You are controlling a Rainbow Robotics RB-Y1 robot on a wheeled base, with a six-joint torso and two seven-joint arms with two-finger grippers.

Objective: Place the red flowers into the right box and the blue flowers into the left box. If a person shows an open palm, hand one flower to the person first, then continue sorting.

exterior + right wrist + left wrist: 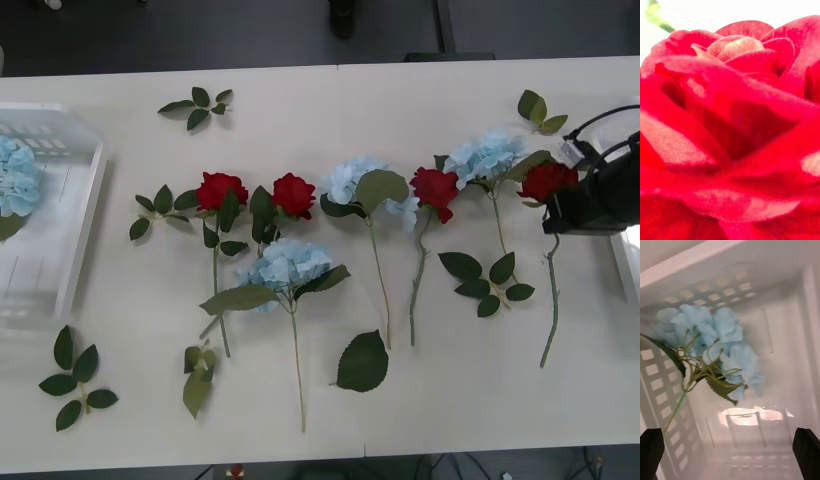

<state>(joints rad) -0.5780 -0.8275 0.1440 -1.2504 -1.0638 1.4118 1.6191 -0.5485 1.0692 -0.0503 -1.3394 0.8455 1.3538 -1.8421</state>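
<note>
Red rose (547,180) against right gripper (556,215)

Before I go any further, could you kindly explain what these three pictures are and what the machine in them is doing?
This is a two-armed robot sorting artificial flowers. The wide picture looks down from above its arms at a white table.

Red roses and pale blue hydrangeas lie in a row there, with loose leaf sprigs around them. At the left edge is the left box, a white slotted tray with one blue hydrangea already inside.

The other pictures come from cameras on the wrists. The left gripper hangs open above that hydrangea in the tray.

The right gripper is at the rightmost red rose, so its camera sees the bloom close up. Whether its jaws have closed I cannot tell.
</note>
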